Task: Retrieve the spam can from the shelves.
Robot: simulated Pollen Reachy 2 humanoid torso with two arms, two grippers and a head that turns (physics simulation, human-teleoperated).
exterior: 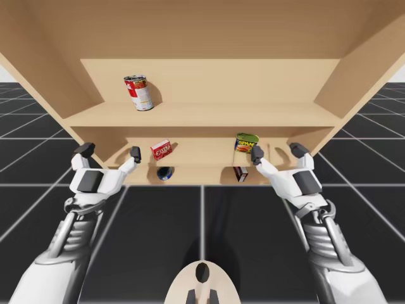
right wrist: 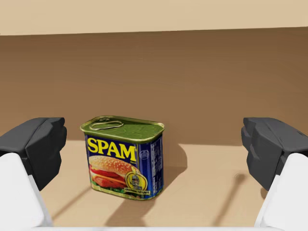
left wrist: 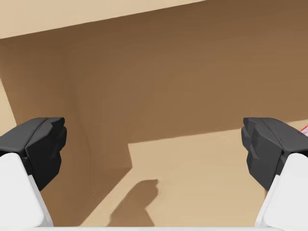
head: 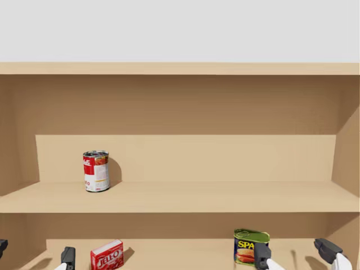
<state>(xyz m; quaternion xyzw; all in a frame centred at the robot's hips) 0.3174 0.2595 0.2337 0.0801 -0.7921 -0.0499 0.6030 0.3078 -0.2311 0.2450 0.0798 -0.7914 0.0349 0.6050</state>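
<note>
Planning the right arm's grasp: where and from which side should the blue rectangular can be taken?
Its narrow side walls, mid-height, right tool entering from the open front: the blue rectangular can stands upright, broad face outward, and the shelf board above likely bars a top grasp.

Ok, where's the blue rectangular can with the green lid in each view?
High view: the blue can stands on the middle shelf, right of centre.
Head view: low in the picture, right of centre.
Right wrist view: ahead of the open fingers, nearer the inner one.
Shared landmark: my right gripper, just in front of the can.
</note>
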